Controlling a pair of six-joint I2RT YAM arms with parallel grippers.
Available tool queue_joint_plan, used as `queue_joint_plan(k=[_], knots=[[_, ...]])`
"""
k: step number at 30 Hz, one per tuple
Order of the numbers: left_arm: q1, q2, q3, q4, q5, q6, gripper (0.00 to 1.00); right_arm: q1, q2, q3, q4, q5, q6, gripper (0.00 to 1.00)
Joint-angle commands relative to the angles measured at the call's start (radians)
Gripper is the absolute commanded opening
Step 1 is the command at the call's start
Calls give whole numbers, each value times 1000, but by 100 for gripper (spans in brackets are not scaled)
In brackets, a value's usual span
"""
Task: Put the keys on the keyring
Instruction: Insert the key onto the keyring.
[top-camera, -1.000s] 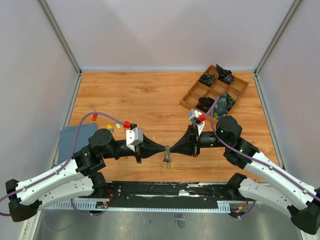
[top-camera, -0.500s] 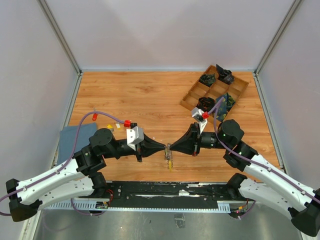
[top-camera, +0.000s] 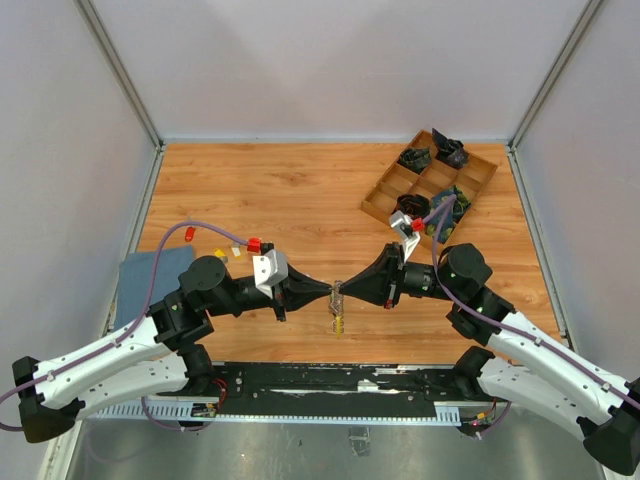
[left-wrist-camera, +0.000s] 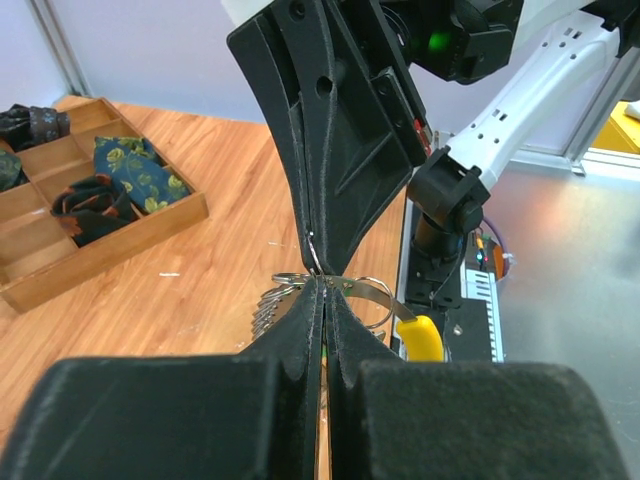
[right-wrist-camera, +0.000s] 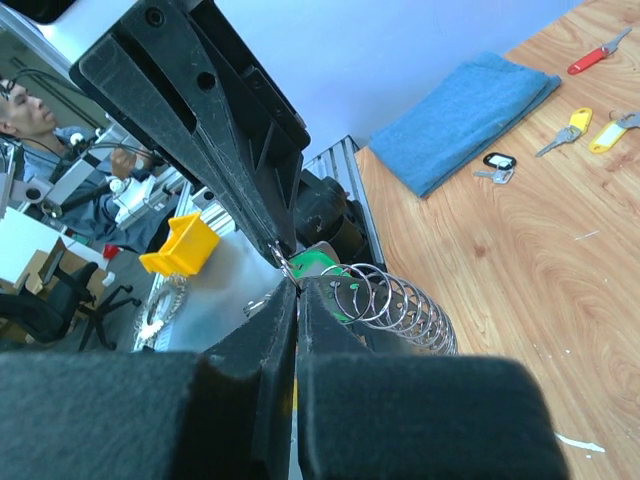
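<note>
Left gripper (top-camera: 326, 293) and right gripper (top-camera: 349, 293) both clamped tip-to-tip on keyring (top-camera: 338, 316), which hangs just below them; keys (top-camera: 219, 252) on table, well behind left gripper; left arm nearer.

The left gripper (top-camera: 332, 290) and right gripper (top-camera: 343, 290), meeting tip to tip, are drifting slightly away from the table's (top-camera: 250, 180) near edge. The right arm's wrist is swinging toward the tray (top-camera: 373, 207). The keyring (top-camera: 338, 318) is swinging in beneath the fingertips.
</note>
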Motion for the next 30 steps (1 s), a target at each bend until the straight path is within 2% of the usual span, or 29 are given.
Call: queue_joint_plan(k=[1,6,16,19,30], knots=[[1,7,7,18,27,5,0,-20,-17,-18,143,101,80,0],[1,7,5,32,14,1,2,-20,-18,-49,207,130,108,0],[1,-4,-13,89,11,-31,26,-16,-23,-139,450,183,104,0],[1,-12,-16,100,0,-39,30,-16,-17,-157,505,165,71,0],[0,-62,-83,276,-137,-134,40,-15,-38,-145,506,52,-114,0]])
